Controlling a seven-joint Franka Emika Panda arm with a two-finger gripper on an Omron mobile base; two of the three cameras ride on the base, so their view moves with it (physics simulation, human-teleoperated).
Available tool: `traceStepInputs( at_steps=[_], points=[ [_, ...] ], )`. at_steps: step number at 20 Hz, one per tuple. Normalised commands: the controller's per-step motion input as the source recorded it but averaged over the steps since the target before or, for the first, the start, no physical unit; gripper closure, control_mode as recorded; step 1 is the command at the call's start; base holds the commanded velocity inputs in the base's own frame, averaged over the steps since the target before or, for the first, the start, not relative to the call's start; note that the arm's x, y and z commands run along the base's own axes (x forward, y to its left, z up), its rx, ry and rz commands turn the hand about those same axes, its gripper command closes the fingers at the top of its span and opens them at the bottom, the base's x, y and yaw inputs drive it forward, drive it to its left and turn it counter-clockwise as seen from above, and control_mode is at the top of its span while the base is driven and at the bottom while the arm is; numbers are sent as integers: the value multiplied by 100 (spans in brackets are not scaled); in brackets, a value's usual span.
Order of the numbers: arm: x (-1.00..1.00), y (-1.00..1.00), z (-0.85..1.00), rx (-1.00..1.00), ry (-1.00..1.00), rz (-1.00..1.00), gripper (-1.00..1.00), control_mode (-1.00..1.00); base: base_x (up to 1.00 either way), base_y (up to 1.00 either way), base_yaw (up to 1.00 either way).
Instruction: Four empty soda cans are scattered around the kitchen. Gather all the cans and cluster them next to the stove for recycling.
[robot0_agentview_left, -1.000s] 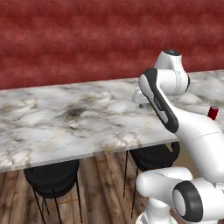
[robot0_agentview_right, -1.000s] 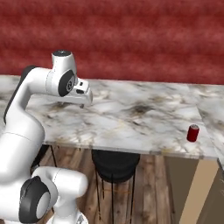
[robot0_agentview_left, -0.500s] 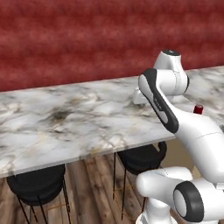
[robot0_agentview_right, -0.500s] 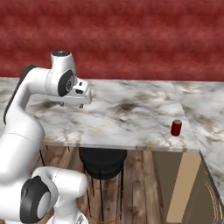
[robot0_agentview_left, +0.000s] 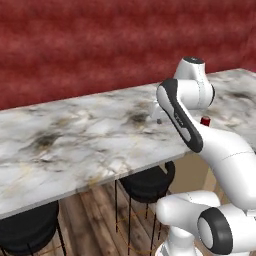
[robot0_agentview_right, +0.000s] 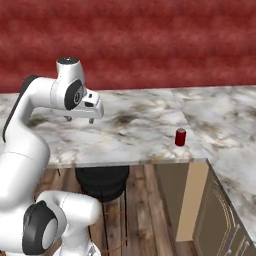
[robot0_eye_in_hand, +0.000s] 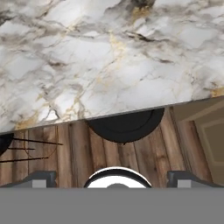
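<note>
One red soda can (robot0_agentview_right: 180, 137) with a silver top stands upright on the marble counter (robot0_agentview_right: 135, 132), near its front edge and right-hand corner. In the left base view the same can (robot0_agentview_left: 204, 121) peeks out from behind my arm. My gripper (robot0_agentview_right: 79, 120) hangs over the counter well to the left of the can, open and empty, pointing down. In the hand view the gripper (robot0_eye_in_hand: 113, 179) has its fingertips (robot0_eye_in_hand: 43, 179) set wide apart, with the counter's front edge and the floor beyond them. The stove is out of view.
Black round stools (robot0_agentview_left: 147, 182) (robot0_agentview_right: 102, 180) (robot0_eye_in_hand: 127, 124) stand under the counter's overhang on a wood floor. A tan cabinet side (robot0_agentview_right: 190, 200) closes the counter's right end, where another marble run (robot0_agentview_right: 225, 125) continues. A dark red wall (robot0_agentview_left: 100, 45) backs everything.
The whole scene has slid left in both base views, so the camera has moved with the base. The can now sits closer to the arm. The gripper stays open.
</note>
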Motion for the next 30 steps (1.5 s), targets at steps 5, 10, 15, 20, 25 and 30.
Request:
traceStepInputs(
  at_steps=[5,10,15,20,25,30],
  points=[
    [0,0,0,0,0,0,-100,100,0,-17,-28],
    [0,0,0,0,0,0,-100,100,1,-14,-27],
    [0,0,0,0,0,0,-100,100,14,-9,-27],
    [0,0,0,0,0,0,-100,100,23,-6,-26],
    [0,0,0,0,0,0,-100,100,25,-2,-24],
    [0,0,0,0,0,0,-100,100,28,-6,-23]
  ],
)
